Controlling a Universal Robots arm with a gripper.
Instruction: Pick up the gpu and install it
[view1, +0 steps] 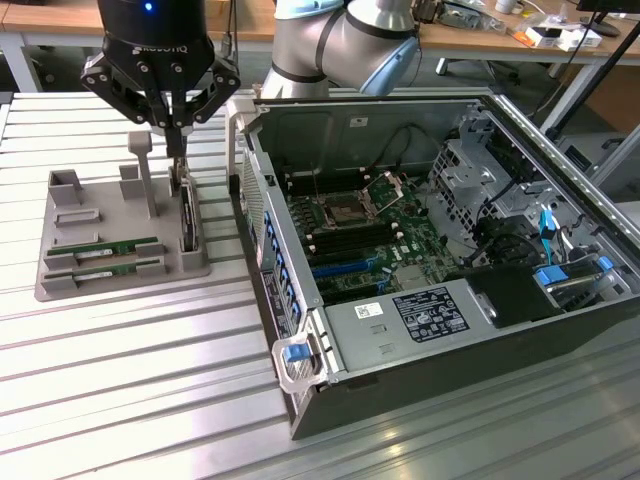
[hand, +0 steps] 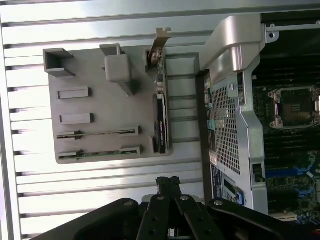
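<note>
Your gripper (view1: 172, 128) is hovering with its fingers pressed together, gripping nothing, just above the upright dark card (view1: 187, 225) at the edge of the grey tray (view1: 100, 215). The dark card you're after is standing upright in the tray, below the fingers. Coming down here, you're risking hitting that card, and closed fingers can't straddle it.

Fingers (view1: 177, 143) closed, above tray (view1: 58, 282) (grey)

Worktop (view1: 120, 380) beside the holder (view1: 100, 215) is bare; below the gripper (view1: 177, 142), an upright post (view1: 146, 180) and dark card (view1: 187, 218) stand near the computer case (view1: 262, 225).
</note>
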